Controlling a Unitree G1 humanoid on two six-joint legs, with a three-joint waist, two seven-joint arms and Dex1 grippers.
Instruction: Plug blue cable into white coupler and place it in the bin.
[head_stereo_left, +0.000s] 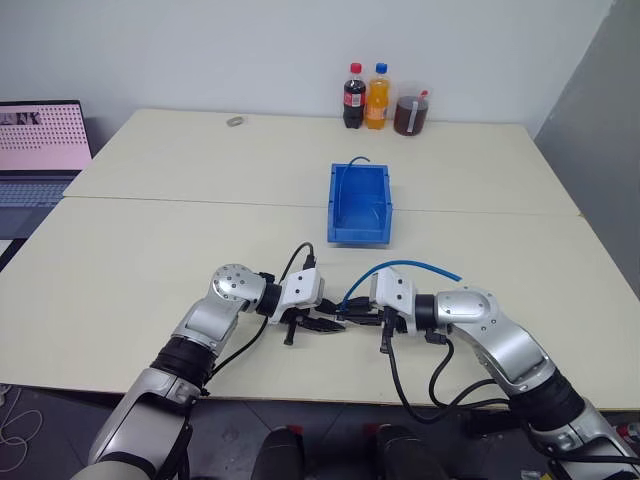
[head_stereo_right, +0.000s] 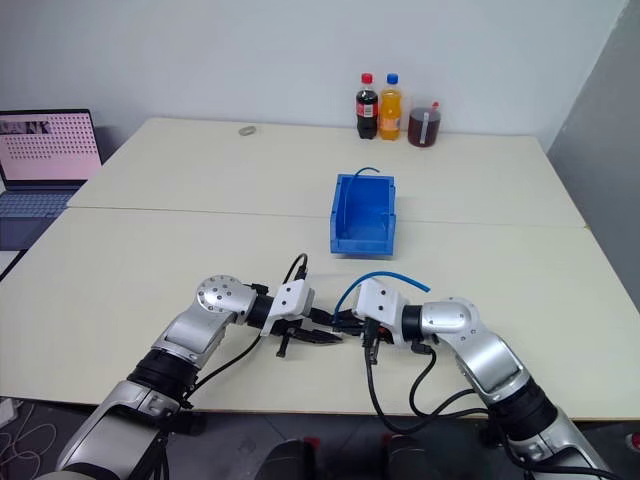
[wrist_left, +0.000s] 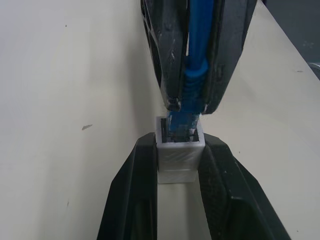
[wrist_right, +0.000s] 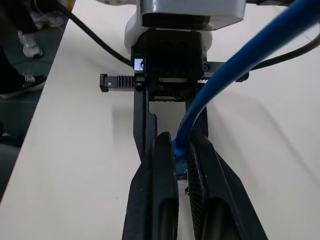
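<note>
Here the left gripper (wrist_left: 181, 165) pinches the white coupler (wrist_left: 180, 152), a ribbed plastic block, while the right gripper (wrist_left: 192, 102) clamps the blue cable (wrist_right: 210, 95) just behind its plug, whose tip sits in the coupler's socket. Both meet nose to nose near the table's (head_stereo_left: 150, 260) front edge, with bare cream surface all around. At twelve o'clock stands one blue bin (head_stereo_left: 359, 204), tall-walled; beyond it, two bottles (head_stereo_left: 366, 97) and one cup (head_stereo_left: 411, 108)
</note>
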